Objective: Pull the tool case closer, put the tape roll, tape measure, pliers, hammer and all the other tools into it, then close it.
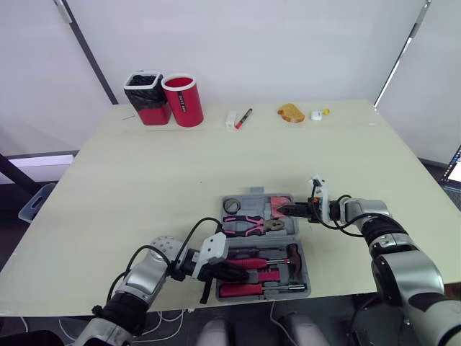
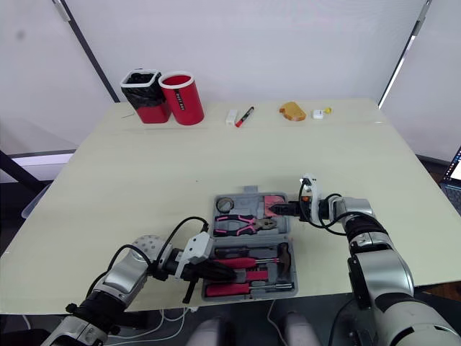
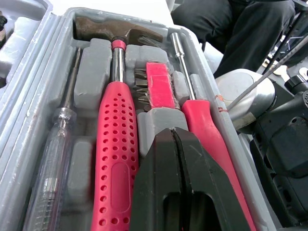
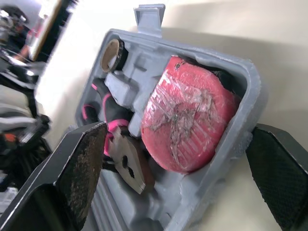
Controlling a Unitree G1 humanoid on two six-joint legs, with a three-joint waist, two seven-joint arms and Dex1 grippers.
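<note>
The grey tool case [image 1: 305, 249] lies open at the table's front edge. Its far half holds the tape roll [image 1: 231, 206], the pink-and-black pliers [image 1: 248, 225] and the red tape measure [image 4: 187, 125]. The near half holds the red-handled hammer [image 3: 114, 159], a bit set [image 3: 156, 91] and screwdrivers [image 3: 48, 183]. My left gripper [image 3: 174, 132] is shut with nothing in it, low over the red handles in the near half [image 1: 234, 272]. My right gripper [image 1: 286, 209] is open, its fingers spread on either side of the case corner with the tape measure.
At the far left stand a red cup [image 1: 182, 99] and a red bin with a black liner [image 1: 146, 97]. A red marker [image 1: 243, 117], a white block [image 1: 231, 119], a yellow object [image 1: 291, 112] and a small white item [image 1: 316, 114] lie along the far edge.
</note>
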